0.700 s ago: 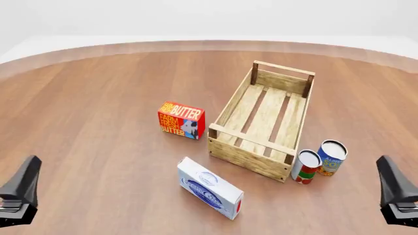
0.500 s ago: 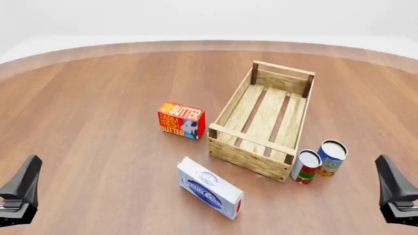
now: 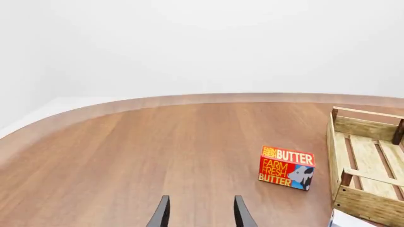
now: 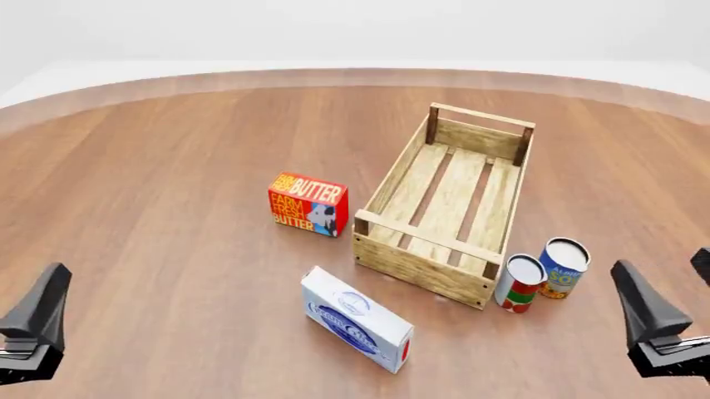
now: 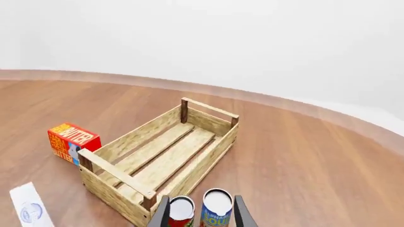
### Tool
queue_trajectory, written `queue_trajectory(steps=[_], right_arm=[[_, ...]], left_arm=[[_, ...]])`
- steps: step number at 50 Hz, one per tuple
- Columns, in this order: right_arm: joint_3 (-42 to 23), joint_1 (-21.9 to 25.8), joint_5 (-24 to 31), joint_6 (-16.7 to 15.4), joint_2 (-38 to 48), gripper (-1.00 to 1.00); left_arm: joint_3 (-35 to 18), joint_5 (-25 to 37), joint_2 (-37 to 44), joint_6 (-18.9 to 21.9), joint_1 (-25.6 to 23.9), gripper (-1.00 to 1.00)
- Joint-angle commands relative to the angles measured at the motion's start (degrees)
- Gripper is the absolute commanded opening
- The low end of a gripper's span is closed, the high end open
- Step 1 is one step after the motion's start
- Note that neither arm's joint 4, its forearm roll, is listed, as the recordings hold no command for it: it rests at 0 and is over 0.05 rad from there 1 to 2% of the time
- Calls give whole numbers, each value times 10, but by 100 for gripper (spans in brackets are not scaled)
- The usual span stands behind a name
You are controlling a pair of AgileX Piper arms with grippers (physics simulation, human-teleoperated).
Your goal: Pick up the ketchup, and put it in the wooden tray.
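Left hand (image 3: 198,215) hangs over bare worktop (image 3: 126,156), fingers parted; butter box (image 3: 286,167) stands upright ahead, the wooden tray (image 3: 366,165) just beside it.

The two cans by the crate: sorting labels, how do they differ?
The red can is red over green; the blue can is blue with yellow. The red can stands by a corner of the wooden tray; the blue can is farther from it. Both are upright with white lids.

Right gripper (image 4: 666,312) shifted inward, toward the cans (image 4: 541,276) (second finger now visible)
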Motion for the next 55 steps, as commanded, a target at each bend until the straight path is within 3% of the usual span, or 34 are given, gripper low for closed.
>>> queue_trajectory(steps=[1, 13, 15, 16, 29, 55], right_arm=[[-27, 66, 2, -15, 47, 100], [-53, 147, -65, -22, 161, 100], [-79, 188, -101, -7, 233, 100], [-178, 320, -193, -22, 462, 100], [-217, 367, -223, -17, 559, 100], [-336, 495, -227, 1, 705, 100]], left_arm=[[0, 1, -1, 0, 0, 100], [0, 1, -2, 0, 0, 100], [0, 1, -1, 0, 0, 100], [0, 1, -1, 0, 1, 100], [0, 1, -1, 0, 1, 100], [0, 0, 0, 0, 1, 100]])
